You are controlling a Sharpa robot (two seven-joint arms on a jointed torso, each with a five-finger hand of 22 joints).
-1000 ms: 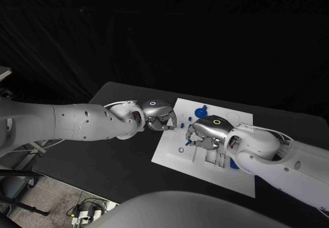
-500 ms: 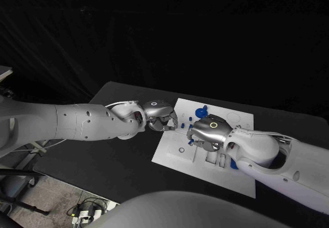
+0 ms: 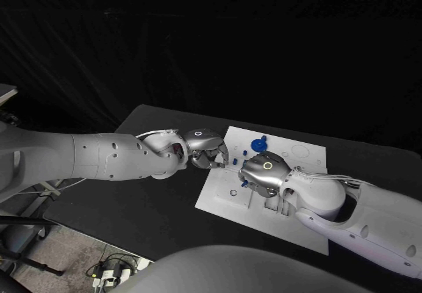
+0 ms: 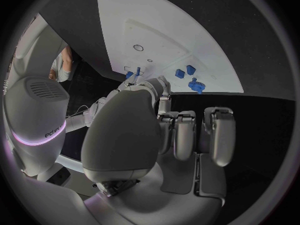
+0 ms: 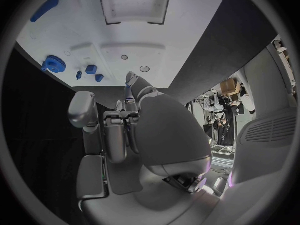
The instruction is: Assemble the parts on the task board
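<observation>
While the left robot hand (image 3: 207,149) stays curled, the right robot hand (image 3: 262,172), grip unclear, has turned a little over the task board (image 3: 224,198)

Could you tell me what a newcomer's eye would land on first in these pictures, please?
Two silver many-fingered hands meet over the near-left part of the white rectangular task board in the middle of the black table: the left hand at its left edge, the right hand above its centre. Behind them a blue toothed gear stands out.

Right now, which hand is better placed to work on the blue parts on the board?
Right, probably. The right hand hangs over the middle of the board, beside small blue parts. The left hand sits at the board's edge, fingers curled.
</observation>
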